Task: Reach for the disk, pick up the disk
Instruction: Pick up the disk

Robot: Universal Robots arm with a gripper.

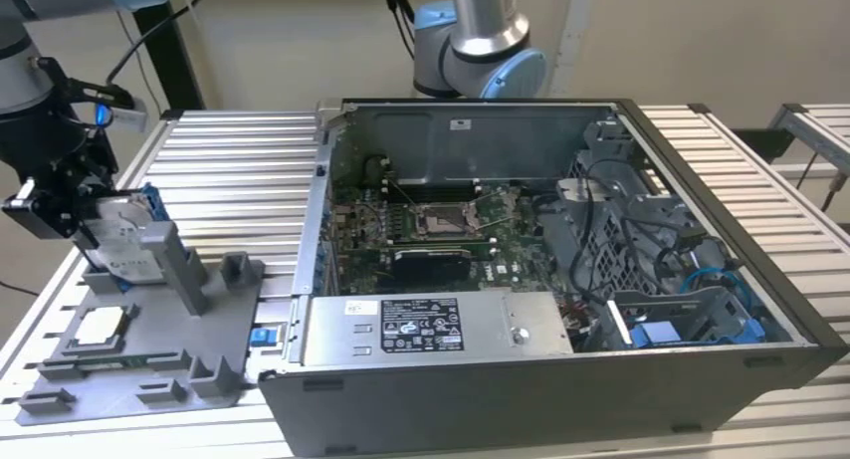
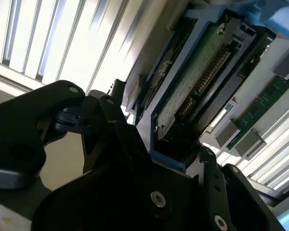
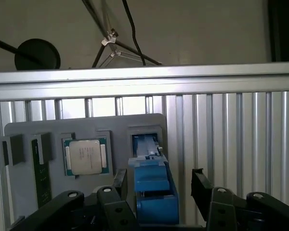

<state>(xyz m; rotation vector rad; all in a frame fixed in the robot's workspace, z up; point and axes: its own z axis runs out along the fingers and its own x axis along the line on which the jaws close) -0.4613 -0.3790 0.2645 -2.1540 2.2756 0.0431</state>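
The hard disk (image 1: 123,240) stands on edge in a slot of the grey fixture tray (image 1: 146,379), offering its blue-railed sides for grasping. The gripper (image 3: 159,182) straddles it, fingers (image 3: 200,185) apart, seemingly not yet clamped.

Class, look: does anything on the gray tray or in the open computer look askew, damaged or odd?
Nothing stands out. The disk stands on edge in a slot of the gray tray, the gripper straddling it with fingers open; the chip lies flat in its recess. The computer shows no damage.
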